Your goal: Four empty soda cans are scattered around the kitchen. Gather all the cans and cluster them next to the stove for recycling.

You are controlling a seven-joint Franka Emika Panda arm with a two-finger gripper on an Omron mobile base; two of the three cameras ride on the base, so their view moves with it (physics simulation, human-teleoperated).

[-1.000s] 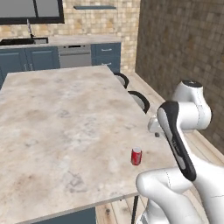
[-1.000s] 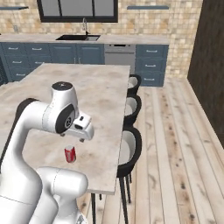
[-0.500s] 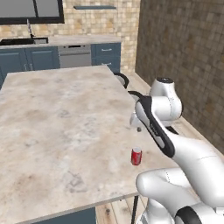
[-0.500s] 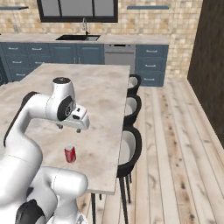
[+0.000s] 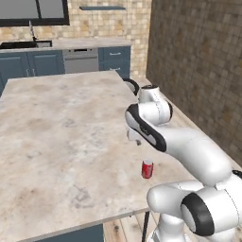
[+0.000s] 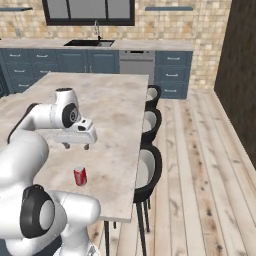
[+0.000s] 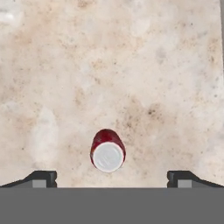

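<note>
Left base view: red can [image 5: 147,168] stands upright on the marble island [image 5: 56,137] near its front corner, gripper [image 5: 134,138] hanging at the can's eleven o'clock. Right base view: gripper [image 6: 76,145] above, can [image 6: 80,176] at its six o'clock, apart. Hand view: can [image 7: 107,151] low centre between wide-spread fingertips [image 7: 41,178], nothing grasped.

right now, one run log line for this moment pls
phase: approach | gripper: open, above counter, holding nothing | red can: upright near counter edge, between open fingertips in hand view
</note>
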